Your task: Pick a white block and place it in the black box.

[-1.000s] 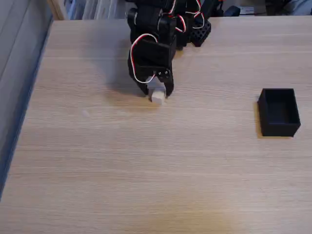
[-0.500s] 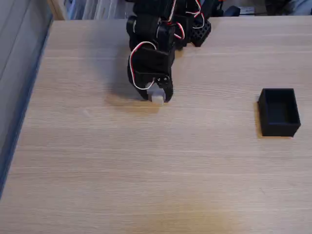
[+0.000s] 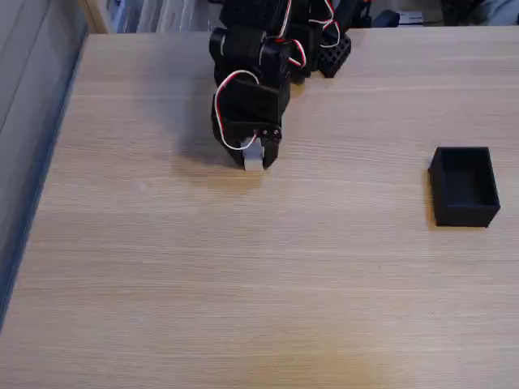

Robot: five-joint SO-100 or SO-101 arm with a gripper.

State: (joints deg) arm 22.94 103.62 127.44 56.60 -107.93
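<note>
We see our gripper (image 3: pixel 253 159) closed tight on the white block (image 3: pixel 253 158); the black box (image 3: pixel 464 185) sits far off at three o'clock on the worktop (image 3: pixel 243 275).

**Matte black arm laced with red and white wire**

In the fixed view the arm (image 3: pixel 251 73) is built from blocky matte black segments with squared housings and rounded joint caps. Thin red and white wires loop loosely along its outside, one white strand curving across the front of the lowest housing. Near the arm's base a black part (image 3: pixel 334 53) carries a grid of small round holes. The end effector (image 3: pixel 253 158) is black too, with two short dark fingers. Two tiny pale dots, perhaps screws, sit on its front face just above the fingers.
</note>
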